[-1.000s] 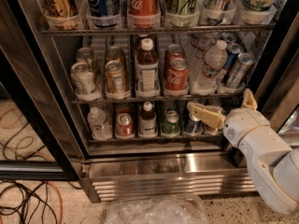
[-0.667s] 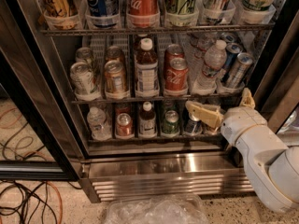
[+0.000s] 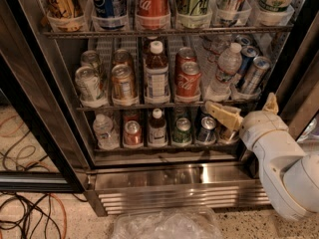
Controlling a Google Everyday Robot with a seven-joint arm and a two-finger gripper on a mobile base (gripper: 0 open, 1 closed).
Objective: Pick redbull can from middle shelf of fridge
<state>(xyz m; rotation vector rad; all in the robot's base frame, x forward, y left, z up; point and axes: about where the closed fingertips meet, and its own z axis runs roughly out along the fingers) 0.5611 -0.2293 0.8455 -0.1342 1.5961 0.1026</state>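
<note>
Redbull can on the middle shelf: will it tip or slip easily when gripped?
The redbull can is slim and tall, so it probably tips easily when pushed. Its shiny metal may be slippery. The open gripper hangs just below it.

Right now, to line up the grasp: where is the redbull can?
In the camera view, the redbull can stands at the right end of the middle shelf, just right of the water bottle; the end effector is just below it.

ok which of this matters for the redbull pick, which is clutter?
Job: redbull can, right end of middle shelf; fridge; gripper, open, just below that shelf's right end.
Clutter: Coca-Cola cans, water bottle, floor cables.
</note>
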